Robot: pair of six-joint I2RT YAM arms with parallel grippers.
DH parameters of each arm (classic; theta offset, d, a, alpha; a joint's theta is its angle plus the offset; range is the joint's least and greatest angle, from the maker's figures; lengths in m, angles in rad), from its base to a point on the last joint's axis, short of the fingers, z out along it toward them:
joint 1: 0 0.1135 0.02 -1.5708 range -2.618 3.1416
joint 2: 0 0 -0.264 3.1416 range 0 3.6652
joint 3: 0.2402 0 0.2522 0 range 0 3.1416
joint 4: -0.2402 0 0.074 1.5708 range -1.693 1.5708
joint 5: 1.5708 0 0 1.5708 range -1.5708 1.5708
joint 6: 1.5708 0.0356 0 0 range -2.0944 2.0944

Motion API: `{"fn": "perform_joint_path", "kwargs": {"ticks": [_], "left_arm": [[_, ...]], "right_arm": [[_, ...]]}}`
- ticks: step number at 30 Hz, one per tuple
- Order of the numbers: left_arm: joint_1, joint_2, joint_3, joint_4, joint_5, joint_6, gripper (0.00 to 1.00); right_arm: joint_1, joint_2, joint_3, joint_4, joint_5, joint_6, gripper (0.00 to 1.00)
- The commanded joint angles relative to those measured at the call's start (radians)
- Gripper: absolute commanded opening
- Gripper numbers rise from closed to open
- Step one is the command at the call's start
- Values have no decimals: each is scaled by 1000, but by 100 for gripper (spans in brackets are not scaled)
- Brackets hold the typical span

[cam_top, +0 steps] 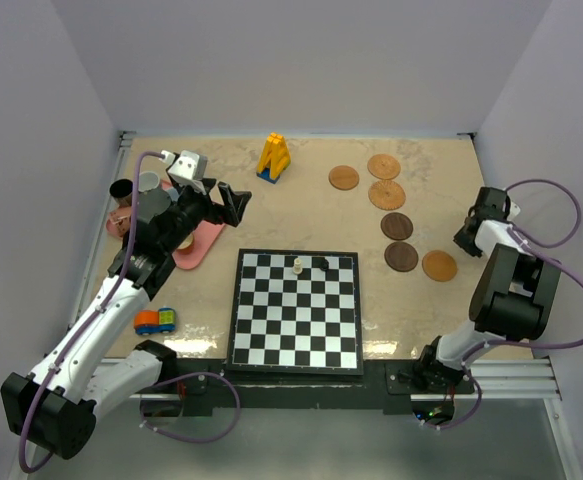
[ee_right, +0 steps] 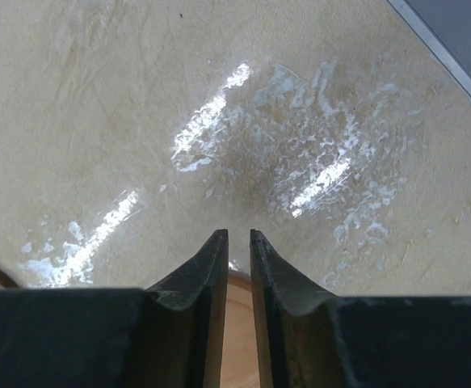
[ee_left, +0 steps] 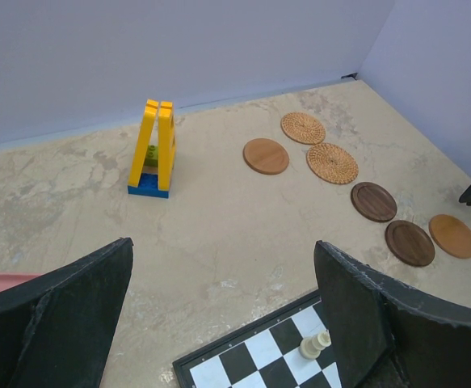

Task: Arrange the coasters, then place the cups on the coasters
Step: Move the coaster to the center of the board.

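overhead, glossy beige marbled table [cam_top: 301,210], six coasters [cam_top: 396,225], lilac walls [cam_top: 301,60]

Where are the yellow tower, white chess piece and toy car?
yellow tower [ee_left: 143,145]: left wrist view, left upright.
white chess piece [ee_left: 314,345]: left wrist view, its body.
toy car [cam_top: 156,321]: top view, its middle.

White-shelled arms [cam_top: 101,320] with black joints (lilac cables [cam_top: 561,215] looped alongside each), matte black tapered fingers [ee_right: 195,307]
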State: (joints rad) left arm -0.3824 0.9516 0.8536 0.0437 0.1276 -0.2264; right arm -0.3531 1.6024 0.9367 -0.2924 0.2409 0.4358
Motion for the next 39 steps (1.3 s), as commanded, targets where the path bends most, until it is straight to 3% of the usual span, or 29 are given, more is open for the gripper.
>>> {"fn": "perform_joint_path", "kwargs": {"ticks": [1, 4, 9, 34, 39], "left_arm": [[-6, -14, -1, 45, 6, -19, 98], [-6, -10, 2, 45, 6, -19, 98], [-6, -7, 1, 45, 6, -19, 98], [-6, -14, -2, 48, 15, -25, 98], [-12, -14, -2, 45, 10, -22, 98]], "right_arm": [[-17, 22, -27, 84, -14, -6, 18], [-18, 50, -50, 96, -41, -11, 10], [-18, 45, -99, 104, -101, 0, 5], [-6, -53, -153, 4, -143, 38, 8], [0, -148, -156, -4, -100, 60, 11]]}}
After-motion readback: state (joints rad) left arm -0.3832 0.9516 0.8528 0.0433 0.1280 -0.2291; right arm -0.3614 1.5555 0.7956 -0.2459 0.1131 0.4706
